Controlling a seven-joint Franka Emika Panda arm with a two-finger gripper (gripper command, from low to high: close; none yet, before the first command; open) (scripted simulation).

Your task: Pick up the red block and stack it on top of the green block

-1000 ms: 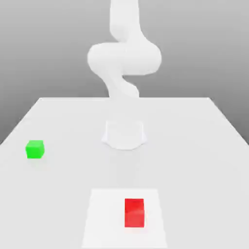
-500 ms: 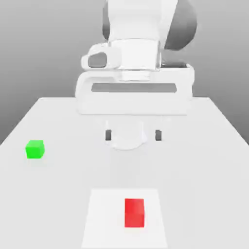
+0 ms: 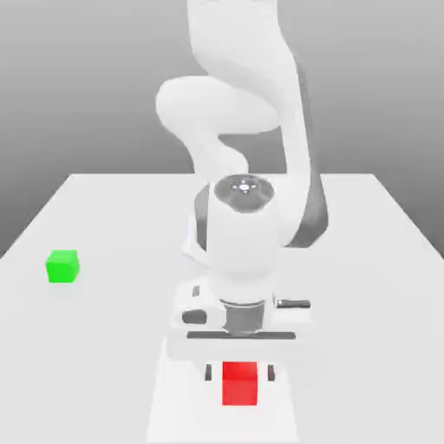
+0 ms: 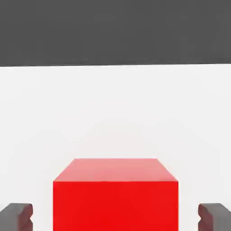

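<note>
Arm swung down from above the table since a second ago, my gripper [image 3: 238, 374] straddled red block [image 3: 240, 383] on near pad [image 3: 165, 390], jaws apart with gaps either side, green block [image 3: 62, 265] well apart toward exterior view's left.

The exterior view looks from across the table [image 3: 390, 260] toward the arm, slightly downward, apparently at middle range. The hand view sits low and close behind the red block [image 4: 115, 198]; both views share the red block [image 3: 239, 383].
</note>
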